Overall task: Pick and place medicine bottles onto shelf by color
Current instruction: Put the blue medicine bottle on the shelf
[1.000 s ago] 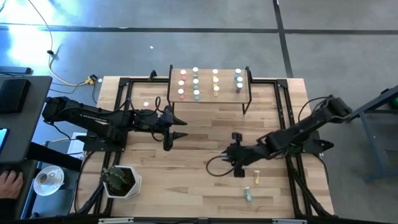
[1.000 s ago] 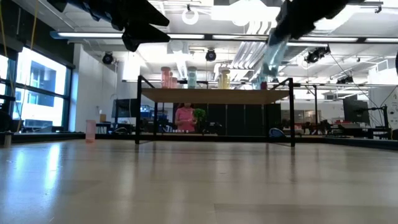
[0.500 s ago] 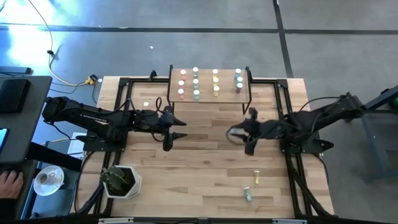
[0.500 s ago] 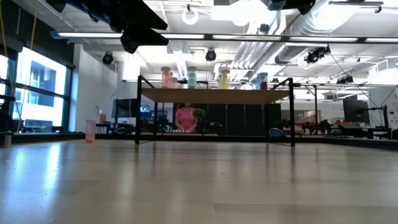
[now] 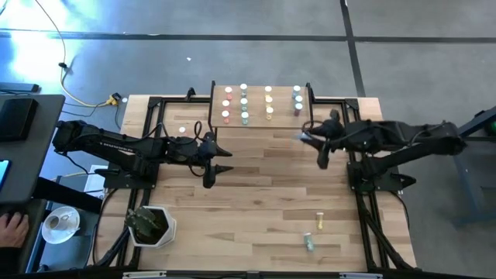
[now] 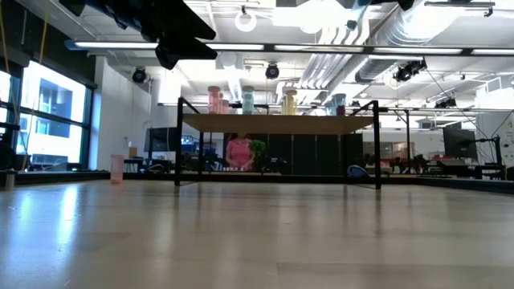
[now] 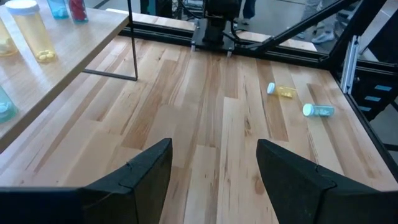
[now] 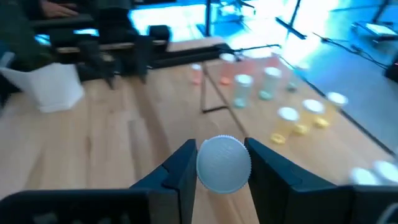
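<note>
Right gripper (image 8: 224, 163) clamped one bottle (image 8: 224, 164) by its cap end, beside the shelf (image 5: 283, 116); left gripper (image 7: 214, 165) gaped empty; risk: toppling shelved bottles on approach.

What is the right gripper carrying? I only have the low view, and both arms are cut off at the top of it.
Observer: The right gripper is shut on a medicine bottle; its wrist view shows only the white cap, end on.
Operator: Where is it relative to the shelf?
Observer: From above, it hangs just in front of the shelf, by the front right leg, not yet over the board.
Operator: Any bottles lying on the table out of my sight?
Observer: Two lie on their sides on the table, toward its front right: a yellow bottle and a blue-green bottle.
</note>
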### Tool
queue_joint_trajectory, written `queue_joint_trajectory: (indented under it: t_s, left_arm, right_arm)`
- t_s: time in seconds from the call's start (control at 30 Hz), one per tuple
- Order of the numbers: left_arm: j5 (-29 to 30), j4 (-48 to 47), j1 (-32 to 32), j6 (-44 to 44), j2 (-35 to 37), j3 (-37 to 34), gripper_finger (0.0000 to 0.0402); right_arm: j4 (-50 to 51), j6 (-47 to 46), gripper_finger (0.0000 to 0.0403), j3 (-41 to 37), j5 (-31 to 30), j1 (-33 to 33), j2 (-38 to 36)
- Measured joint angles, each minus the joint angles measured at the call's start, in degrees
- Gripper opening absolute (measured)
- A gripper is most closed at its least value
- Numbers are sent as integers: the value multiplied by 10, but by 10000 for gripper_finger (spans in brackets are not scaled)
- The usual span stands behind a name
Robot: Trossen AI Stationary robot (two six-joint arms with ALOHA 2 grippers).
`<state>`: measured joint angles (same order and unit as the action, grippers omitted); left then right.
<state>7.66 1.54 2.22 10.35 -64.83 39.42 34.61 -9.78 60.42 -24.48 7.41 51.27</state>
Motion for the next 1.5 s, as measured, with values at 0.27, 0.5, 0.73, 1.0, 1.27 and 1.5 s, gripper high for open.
queue_joint_trajectory:
  t_s: [0.27,0.5,0.73,1.0,1.27,1.5]
  left_arm:
    - [0,0,0,0,0,0,225]
    - [0,0,0,0,0,0,225]
    - [0,0,0,0,0,0,225]
    - [0,0,0,0,0,0,225]
    - [0,0,0,0,0,0,225]
    - [0,-1,0,0,0,0,225]
  right_arm:
    - [102,-9,106,70,30,-110,1]
    - [127,-22,106,108,101,-220,5]
    - [189,-37,106,134,176,-311,54]
    - [200,-32,106,134,204,-349,131]
    - [198,-25,106,133,230,-367,193]
    - [196,-15,106,133,237,-368,221]
